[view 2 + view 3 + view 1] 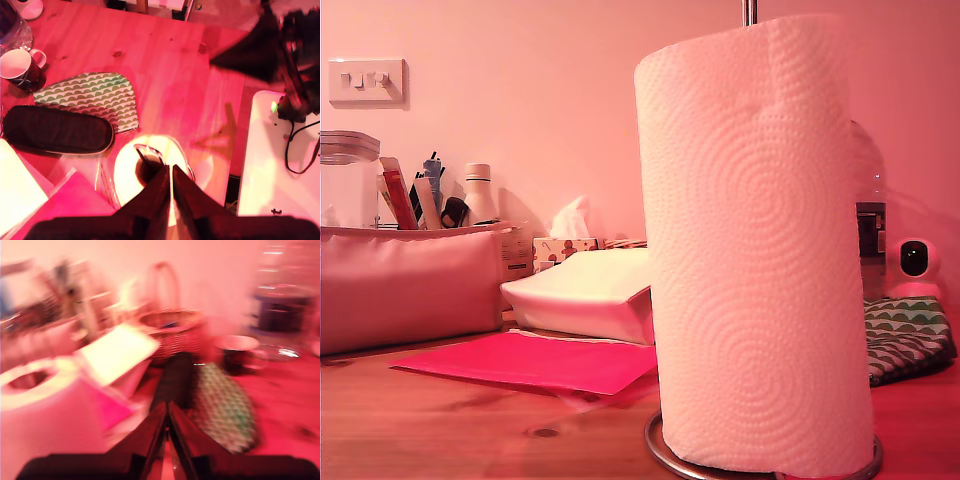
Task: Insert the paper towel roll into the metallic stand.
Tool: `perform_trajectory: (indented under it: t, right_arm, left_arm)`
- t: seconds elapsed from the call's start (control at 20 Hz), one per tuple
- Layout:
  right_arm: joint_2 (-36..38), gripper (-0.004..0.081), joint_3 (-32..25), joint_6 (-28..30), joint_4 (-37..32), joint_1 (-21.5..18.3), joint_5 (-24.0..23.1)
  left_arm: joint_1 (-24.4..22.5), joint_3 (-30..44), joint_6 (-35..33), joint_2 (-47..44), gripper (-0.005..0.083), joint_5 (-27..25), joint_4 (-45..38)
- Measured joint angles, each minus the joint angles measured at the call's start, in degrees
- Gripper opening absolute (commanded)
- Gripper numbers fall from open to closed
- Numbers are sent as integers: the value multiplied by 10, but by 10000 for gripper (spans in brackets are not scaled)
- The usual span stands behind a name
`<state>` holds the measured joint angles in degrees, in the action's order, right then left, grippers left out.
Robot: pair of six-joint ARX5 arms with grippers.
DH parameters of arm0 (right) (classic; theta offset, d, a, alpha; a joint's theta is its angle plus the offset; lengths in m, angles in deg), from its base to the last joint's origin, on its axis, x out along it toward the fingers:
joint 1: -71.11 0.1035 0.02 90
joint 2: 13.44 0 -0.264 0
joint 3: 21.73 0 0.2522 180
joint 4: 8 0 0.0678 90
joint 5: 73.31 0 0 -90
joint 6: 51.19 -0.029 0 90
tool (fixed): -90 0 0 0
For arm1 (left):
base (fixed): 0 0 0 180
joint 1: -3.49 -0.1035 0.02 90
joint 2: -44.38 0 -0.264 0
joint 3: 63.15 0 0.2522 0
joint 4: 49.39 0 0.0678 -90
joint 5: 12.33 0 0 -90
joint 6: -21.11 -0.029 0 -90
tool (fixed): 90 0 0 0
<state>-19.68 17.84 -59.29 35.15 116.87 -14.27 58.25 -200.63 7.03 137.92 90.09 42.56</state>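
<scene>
The paper towel roll (760, 250) stands upright on the metallic stand, close to the exterior camera. The stand's ring base (665, 455) shows under the roll and one rod tip (750, 10) pokes out above it. From above, the roll's top (127, 175) surrounds the stand's wire loop (150, 150). My first gripper (170, 172) hovers above the roll, shut with nothing between its fingers. My second gripper (166, 407) is shut and empty, beside the roll (45, 410) in a blurred view. Neither gripper shows in the exterior view.
A green-patterned cloth (95, 97) and a black pouch (55, 130) lie near the roll, with a mug (17, 67) beyond. Pink paper (530, 362), a white box (590, 290), a tissue box (565, 245), a bottle (870, 220) and a wicker basket (172, 330) stand around.
</scene>
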Motion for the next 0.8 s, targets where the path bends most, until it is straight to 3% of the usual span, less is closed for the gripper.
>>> perform_trajectory:
  t: [0.1, 0.3, 0.55, 0.65, 0.7, 0.75, 0.8]
  right_arm:
    - [3, -13, 0, -16, 9, -22, -7]
    - [3, -13, 0, -85, 21, -41, 41]
    - [3, -12, 0, -144, 34, -70, 25]
    - [3, -13, 0, -89, 19, -76, 66]
    - [2, -12, 0, -74, -1, -75, 111]
    - [-2, -13, 0, -5, -28, -75, 148]
    - [-12, -13, 0, 21, -65, -75, 183]
  left_arm:
    - [0, 41, -1, -30, -19, 0, -1]
    - [-6, 136, -9, -99, -19, 3, -52]
    - [-22, 275, 3, -183, -19, 5, -110]
    - [-27, 313, 7, -213, -19, 5, -132]
    - [-29, 326, 8, -229, -19, 5, -141]
    - [-30, 341, 15, -245, -19, 5, -156]
    - [-30, 360, 18, -261, -19, 5, -177]
